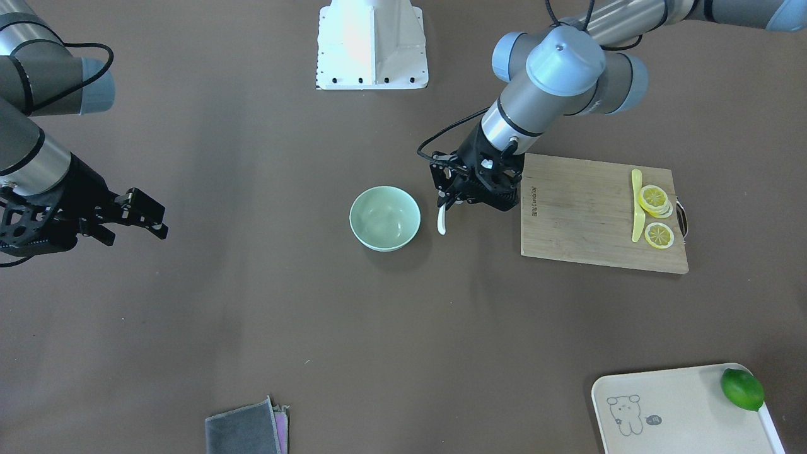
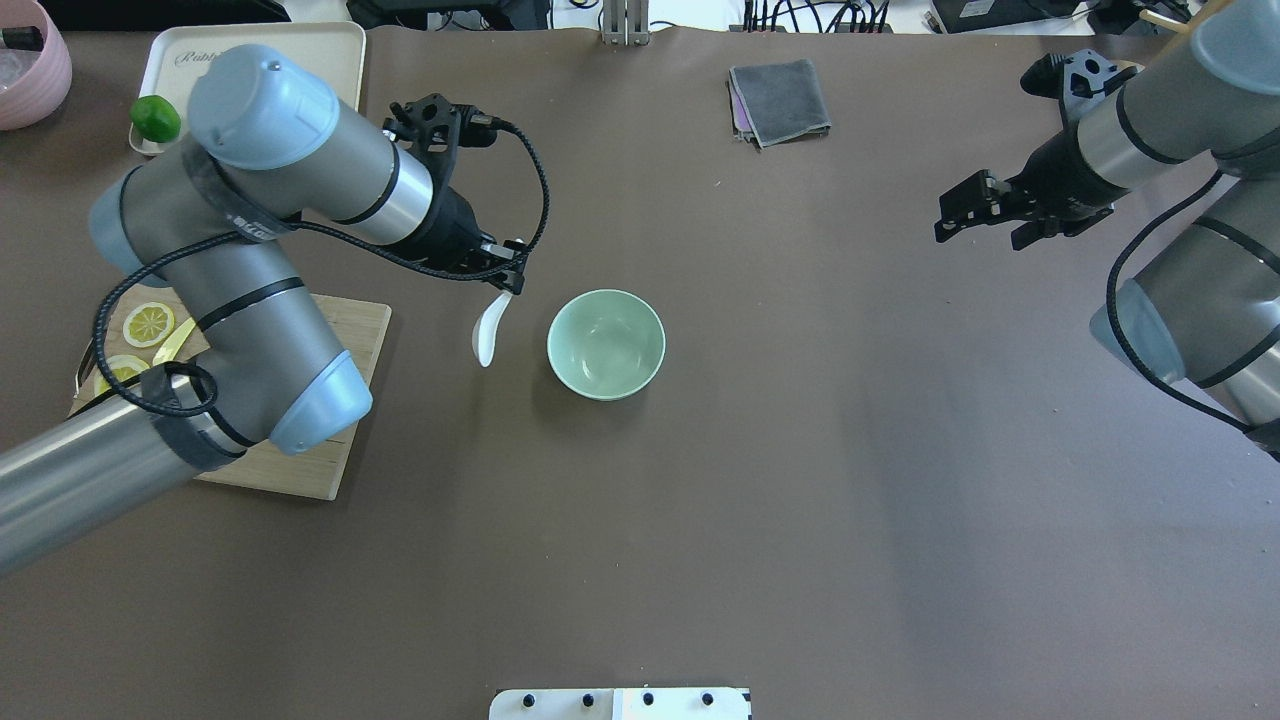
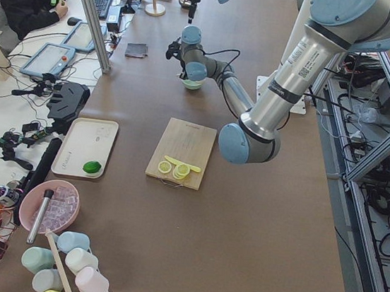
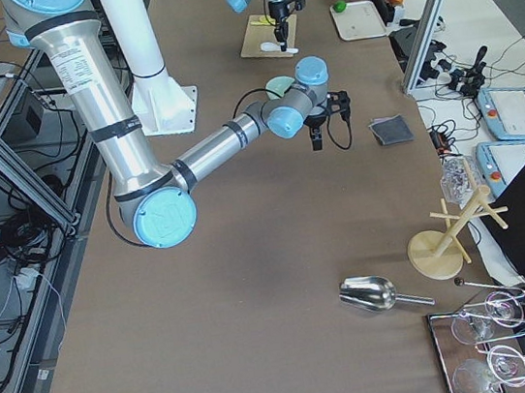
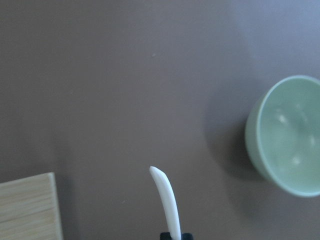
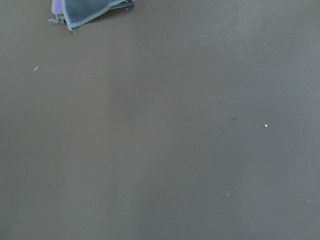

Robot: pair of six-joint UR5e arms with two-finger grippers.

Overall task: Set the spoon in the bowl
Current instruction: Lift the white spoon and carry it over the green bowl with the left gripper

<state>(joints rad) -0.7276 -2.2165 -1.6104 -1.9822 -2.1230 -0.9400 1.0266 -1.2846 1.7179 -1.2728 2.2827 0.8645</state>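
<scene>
The white spoon (image 2: pixel 489 331) hangs from my left gripper (image 2: pixel 506 283), which is shut on its handle end and holds it above the table. It sits just left of the pale mint-green bowl (image 2: pixel 606 343) in the overhead view. In the front-facing view the spoon (image 1: pixel 442 221) is right of the bowl (image 1: pixel 384 217), with the left gripper (image 1: pixel 449 200) above it. The left wrist view shows the spoon (image 5: pixel 167 201) edge-on and the bowl (image 5: pixel 287 135) to its right. My right gripper (image 2: pixel 975 207) is open and empty, far from both; it also shows in the front-facing view (image 1: pixel 129 217).
A wooden cutting board (image 1: pixel 586 214) with lemon slices (image 1: pixel 654 200) and a yellow knife (image 1: pixel 637 205) lies beside the left arm. A tray (image 1: pixel 681 413) holds a lime (image 1: pixel 742 389). A folded grey cloth (image 2: pixel 779 101) lies at the far side.
</scene>
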